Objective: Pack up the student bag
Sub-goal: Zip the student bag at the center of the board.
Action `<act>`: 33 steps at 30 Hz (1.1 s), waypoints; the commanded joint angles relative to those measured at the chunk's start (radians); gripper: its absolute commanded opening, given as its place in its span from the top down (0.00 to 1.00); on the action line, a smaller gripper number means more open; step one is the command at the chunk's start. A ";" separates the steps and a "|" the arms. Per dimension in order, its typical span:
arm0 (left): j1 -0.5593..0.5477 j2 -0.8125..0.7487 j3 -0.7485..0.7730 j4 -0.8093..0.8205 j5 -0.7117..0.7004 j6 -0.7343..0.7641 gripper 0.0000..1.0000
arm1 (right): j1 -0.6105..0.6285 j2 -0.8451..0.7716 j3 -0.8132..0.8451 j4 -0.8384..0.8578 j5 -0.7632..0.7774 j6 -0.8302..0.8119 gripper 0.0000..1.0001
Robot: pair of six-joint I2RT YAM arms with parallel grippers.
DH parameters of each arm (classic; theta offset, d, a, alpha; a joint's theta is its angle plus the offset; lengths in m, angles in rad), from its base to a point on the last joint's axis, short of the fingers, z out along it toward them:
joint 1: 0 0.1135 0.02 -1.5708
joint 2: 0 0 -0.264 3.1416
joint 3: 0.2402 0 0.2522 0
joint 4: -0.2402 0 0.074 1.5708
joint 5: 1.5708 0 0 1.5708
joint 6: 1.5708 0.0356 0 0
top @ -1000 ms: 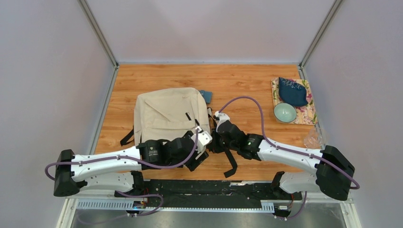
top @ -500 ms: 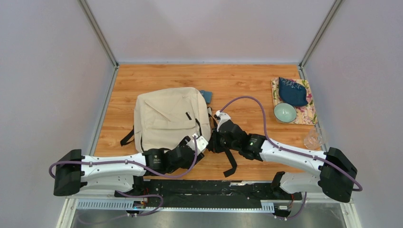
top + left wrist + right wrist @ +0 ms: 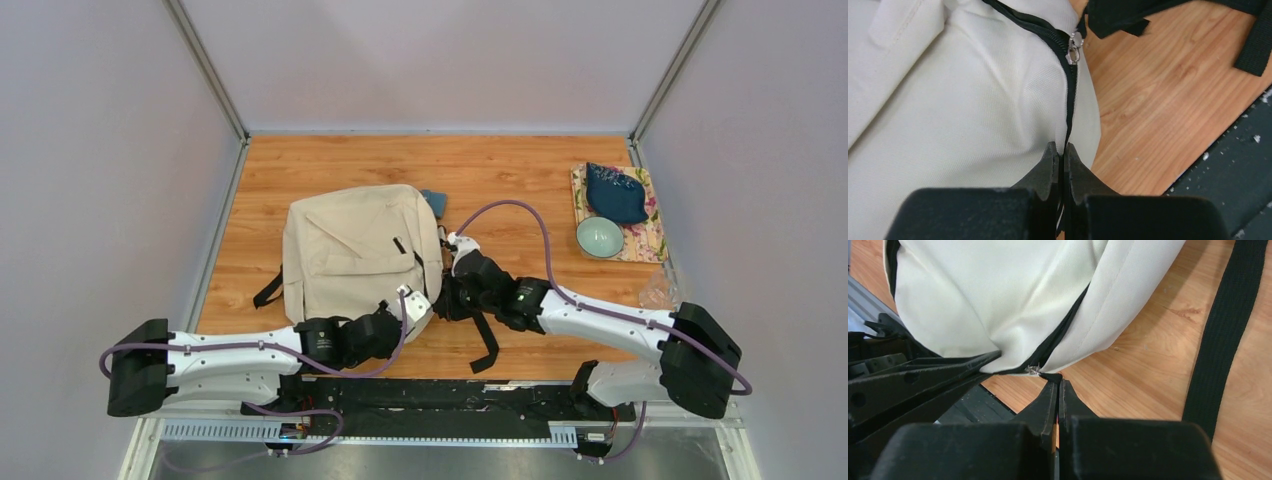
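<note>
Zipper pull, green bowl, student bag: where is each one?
zipper pull (image 3: 1074,49), left wrist view, its metal tab.
green bowl (image 3: 600,237), top external view, its inner hollow.
student bag (image 3: 345,235), top external view, its front flap.

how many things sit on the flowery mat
2: a dark blue pouch at the far end of the mat, a pale green bowl at its near end; anything beneath them is hidden.

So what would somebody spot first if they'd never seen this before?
The big cream canvas backpack with black straps, flat on the left half of the wooden table. Then the left tool and the right tool, the left shut on its black zipper edge, the right on the zipper pull's black tab, at the near right corner. Far right, a pale green bowl and a dark blue pouch sit on a flowery mat.
</note>
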 commanded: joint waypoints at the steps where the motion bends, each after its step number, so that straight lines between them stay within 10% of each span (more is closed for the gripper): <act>1: -0.007 -0.052 -0.044 -0.117 0.190 -0.073 1.00 | -0.032 0.066 0.112 -0.044 0.065 -0.087 1.00; 15: -0.007 -0.068 -0.161 -0.157 0.209 -0.185 0.99 | -0.047 0.209 0.275 -0.156 0.043 -0.208 1.00; 24: -0.007 -0.143 -0.095 -0.073 0.065 -0.228 0.54 | -0.004 0.198 0.185 -0.109 -0.108 -0.184 1.00; 33: -0.007 -0.157 -0.092 0.082 -0.001 -0.245 0.42 | -0.003 0.206 0.166 -0.066 -0.124 -0.152 1.00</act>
